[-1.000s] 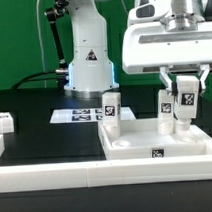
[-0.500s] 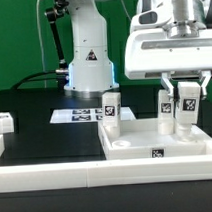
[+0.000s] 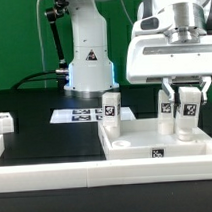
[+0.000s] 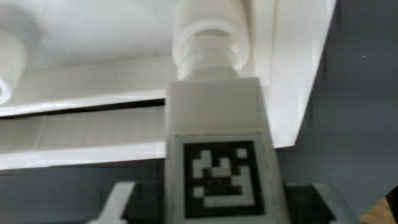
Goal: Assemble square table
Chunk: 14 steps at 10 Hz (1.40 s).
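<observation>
Entry: gripper (image 3: 190, 98) pinching white table leg (image 3: 190, 113) over square tabletop (image 3: 126, 150); we judge that lowering it tilted could jam it or knock over neighbouring leg (image 3: 164, 107).

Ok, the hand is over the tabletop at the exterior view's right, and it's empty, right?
Not empty. The hand is shut on a leg; the wrist view shows the tagged leg clamped between the fingers. The rest holds: it is over the tabletop at the exterior view's right.
</observation>
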Each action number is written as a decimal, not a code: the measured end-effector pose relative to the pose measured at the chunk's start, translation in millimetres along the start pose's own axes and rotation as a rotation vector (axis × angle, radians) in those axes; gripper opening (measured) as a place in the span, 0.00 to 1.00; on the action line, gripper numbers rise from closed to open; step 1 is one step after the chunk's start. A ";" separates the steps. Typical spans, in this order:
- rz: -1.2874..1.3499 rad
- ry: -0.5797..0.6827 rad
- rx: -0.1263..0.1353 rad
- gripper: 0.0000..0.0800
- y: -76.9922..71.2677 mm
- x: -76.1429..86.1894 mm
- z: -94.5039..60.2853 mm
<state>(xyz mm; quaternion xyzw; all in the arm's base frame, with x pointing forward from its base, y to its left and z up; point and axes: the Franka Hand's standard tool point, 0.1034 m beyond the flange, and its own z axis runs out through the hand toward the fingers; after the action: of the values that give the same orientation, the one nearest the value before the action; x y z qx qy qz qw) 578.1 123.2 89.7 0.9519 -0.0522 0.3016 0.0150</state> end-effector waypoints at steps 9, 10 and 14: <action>-0.011 -0.009 -0.005 0.36 -2.8 -7.5 8.3; -0.012 -0.010 -0.007 0.36 -2.2 -8.5 9.2; -0.018 0.003 -0.007 0.36 -2.4 -9.2 9.3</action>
<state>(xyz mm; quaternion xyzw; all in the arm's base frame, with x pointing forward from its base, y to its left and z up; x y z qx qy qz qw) 576.2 125.8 76.8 0.9519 -0.0445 0.3025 0.0211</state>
